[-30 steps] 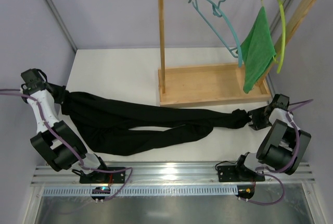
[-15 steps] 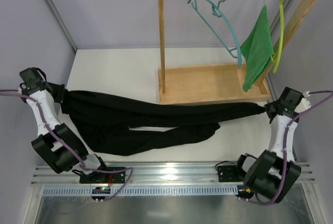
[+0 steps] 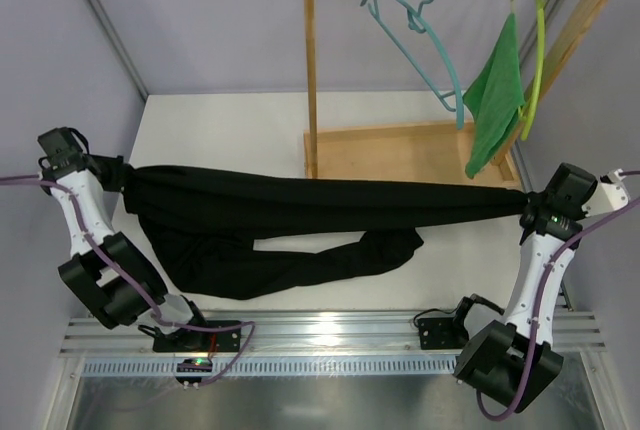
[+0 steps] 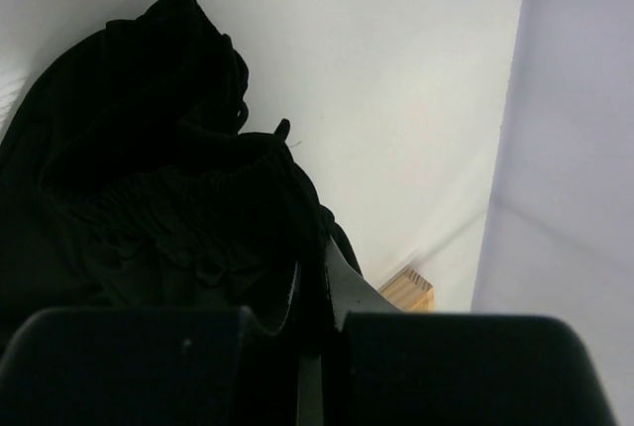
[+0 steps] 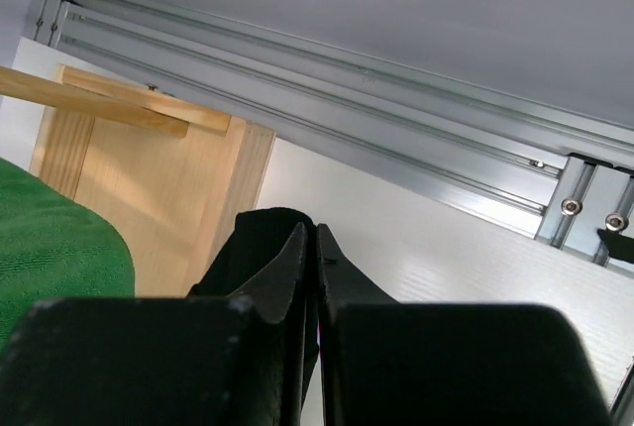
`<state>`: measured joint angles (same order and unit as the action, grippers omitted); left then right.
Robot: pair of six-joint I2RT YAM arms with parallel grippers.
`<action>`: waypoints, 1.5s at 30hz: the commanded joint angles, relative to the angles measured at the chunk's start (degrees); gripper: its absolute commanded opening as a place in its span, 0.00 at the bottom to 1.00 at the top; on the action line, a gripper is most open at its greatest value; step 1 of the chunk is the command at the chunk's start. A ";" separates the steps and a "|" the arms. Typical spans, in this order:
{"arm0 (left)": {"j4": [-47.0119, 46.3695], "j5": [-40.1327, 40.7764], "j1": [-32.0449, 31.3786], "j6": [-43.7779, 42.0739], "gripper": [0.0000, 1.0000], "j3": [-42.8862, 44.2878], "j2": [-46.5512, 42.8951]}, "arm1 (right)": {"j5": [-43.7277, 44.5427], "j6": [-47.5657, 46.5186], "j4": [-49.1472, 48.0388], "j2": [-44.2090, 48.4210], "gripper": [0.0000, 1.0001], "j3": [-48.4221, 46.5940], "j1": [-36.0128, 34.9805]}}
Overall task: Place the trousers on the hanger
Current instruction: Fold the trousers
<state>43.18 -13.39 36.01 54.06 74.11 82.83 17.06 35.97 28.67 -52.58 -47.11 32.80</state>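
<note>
Long black fabric trousers [image 3: 300, 205], one leg newly pulled taut over the white table [image 3: 230, 135] between left gripper [image 3: 116, 177] and right gripper [image 3: 527, 212], both clamped on cloth, ready for lifting to the thin teal-blue plastic hanger [image 3: 452, 75].

White table [image 3: 230, 130], plain matte top. Wooden rack [image 3: 400, 165] stands on it at the far right, its tray base flat on the surface. Black trousers [image 3: 300, 265] span the near half: one leg lies slack and curled on the top, the other runs dead straight left to right just behind it. Can't tell if that one touches. Aluminium rail [image 3: 330, 328] along the near edge.
</note>
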 commanded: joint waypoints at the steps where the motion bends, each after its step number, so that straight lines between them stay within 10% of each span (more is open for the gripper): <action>1: -9.67 0.29 0.47 1.83 0.00 -0.09 1.63 | 1.43 -2.12 -7.26 1.16 0.04 -0.80 0.87; 15: -22.17 -5.95 -3.05 3.59 0.00 3.32 19.63 | -12.73 1.83 -19.69 -17.28 0.04 -2.80 0.43; 33: -26.92 -4.02 -7.27 6.14 0.00 12.55 33.45 | -10.46 -0.72 -19.62 -31.62 0.04 -14.93 -3.44; 40: -19.47 -2.53 -8.85 -0.44 0.61 13.69 28.89 | -10.99 -1.17 -5.40 -31.36 0.52 -22.57 -6.43; 45: -10.06 2.92 -9.64 -5.63 0.73 11.86 23.53 | -10.73 1.56 6.22 -24.87 0.63 -19.70 -6.43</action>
<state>28.10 -16.45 26.04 54.85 84.60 112.84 5.23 36.16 26.15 -83.20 -67.33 26.30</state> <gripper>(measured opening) 0.724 0.617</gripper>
